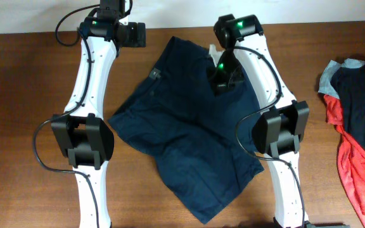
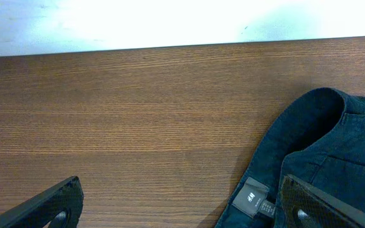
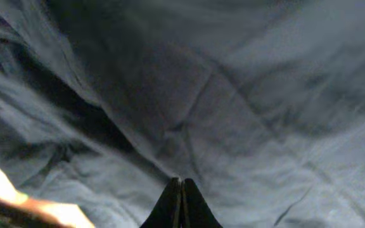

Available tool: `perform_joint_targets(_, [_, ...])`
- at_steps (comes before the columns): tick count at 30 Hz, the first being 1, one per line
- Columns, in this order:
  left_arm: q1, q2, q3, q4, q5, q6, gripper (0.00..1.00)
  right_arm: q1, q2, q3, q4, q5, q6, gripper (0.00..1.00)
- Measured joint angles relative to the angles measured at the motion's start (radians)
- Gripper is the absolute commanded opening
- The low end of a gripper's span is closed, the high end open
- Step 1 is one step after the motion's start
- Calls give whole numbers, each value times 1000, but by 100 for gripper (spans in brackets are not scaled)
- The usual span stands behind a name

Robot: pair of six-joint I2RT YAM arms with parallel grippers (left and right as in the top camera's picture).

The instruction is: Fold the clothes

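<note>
My right end effector (image 3: 181, 204) pinched closed, navy shorts (image 1: 189, 126) fabric right under tips, can't tell if gripped. Left end effector (image 2: 182, 206) spread wide, empty, over worktop (image 2: 119, 126); shorts waistband just right of it.

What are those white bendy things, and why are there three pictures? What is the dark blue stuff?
The white things are two robot arms at a brown table. One picture comes from a camera above; the other two come from small cameras on each arm's wrist. The dark blue stuff is a pair of shorts lying spread out, waiting to be folded. The left gripper, the arm's two-finger hand, is open beside the shorts' waistband and holds nothing. The right gripper has its fingers pressed together over the shorts; I cannot tell whether it is touching or pinching the cloth. A heap of other clothes lies at the table's right side.
</note>
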Motion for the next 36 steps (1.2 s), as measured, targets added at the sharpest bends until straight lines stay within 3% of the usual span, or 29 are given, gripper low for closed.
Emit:
perform_joint_targets(15, [0,0,0,0,-1,0,99,19,-585,-628,38,75,45,4])
perform_joint_targets(25, [0,0,0,0,-2,0,99,17,-604,-1043,291,167,180,4])
perform_joint_targets(36, [0,0,0,0,-3,0,99,-27,-604,-1314,530,237,275,4])
